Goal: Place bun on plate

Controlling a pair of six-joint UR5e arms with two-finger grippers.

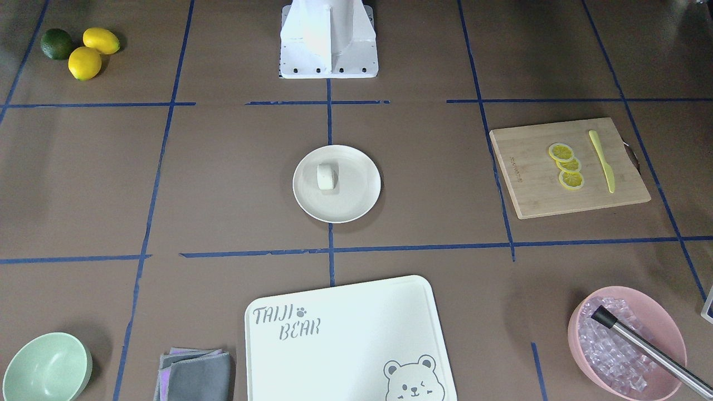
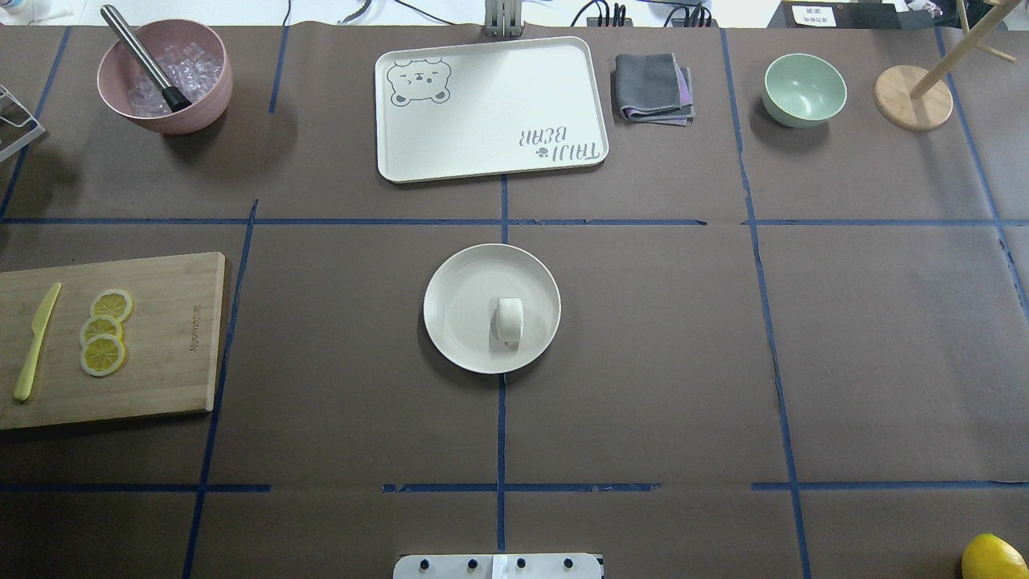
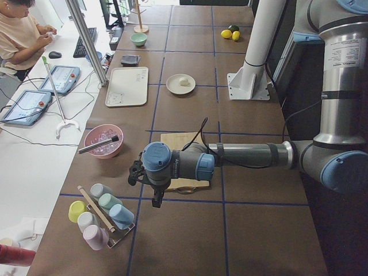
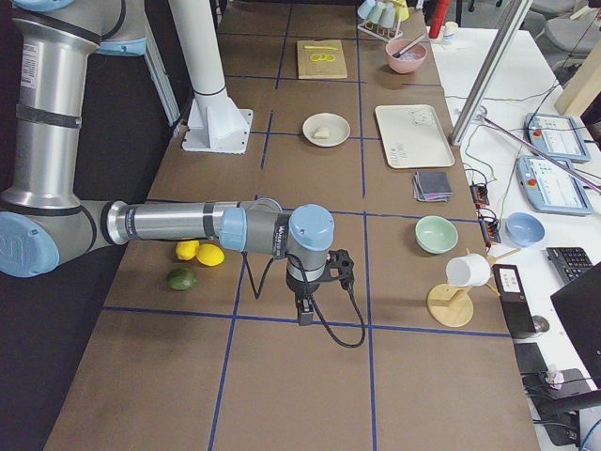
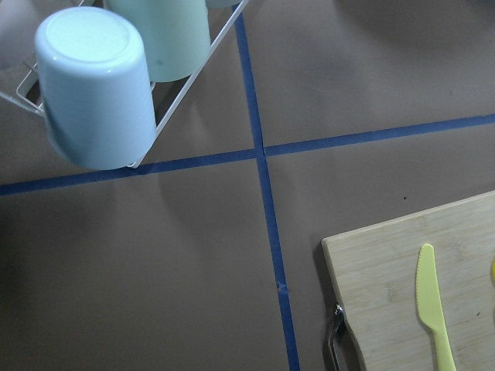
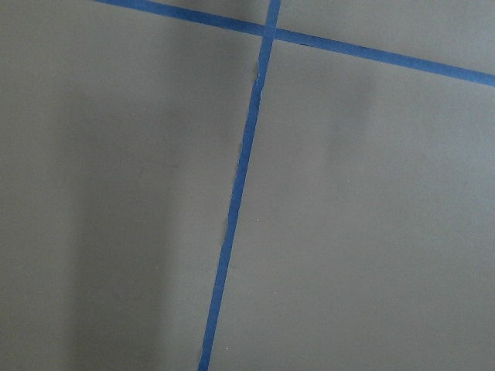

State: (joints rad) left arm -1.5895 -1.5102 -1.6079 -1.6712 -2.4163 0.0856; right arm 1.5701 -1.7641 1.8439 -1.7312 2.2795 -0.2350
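The small white bun [image 1: 326, 176] [image 2: 508, 320] lies on its side on the round cream plate [image 1: 356, 201] [image 2: 458, 322] at the table's middle, a little off the plate's centre. Both grippers are far from it and show only in the side views. In the exterior left view the left gripper [image 3: 156, 200] hangs over the table's left end, near the cutting board and cup rack. The exterior right view has the right gripper [image 4: 305, 316] pointing down over the right end. I cannot tell whether either is open or shut. Neither wrist view shows fingers.
A bear-printed board [image 2: 490, 108], grey cloth [image 2: 653, 87] and mint bowl [image 2: 804, 88] line the far side. The pink ice bowl [image 2: 165, 76] and a wooden board with lemon slices [image 2: 103, 330] and a knife sit left. Lemons [image 1: 92, 53] lie near the base. A cup rack [image 5: 116, 77] is close below the left wrist.
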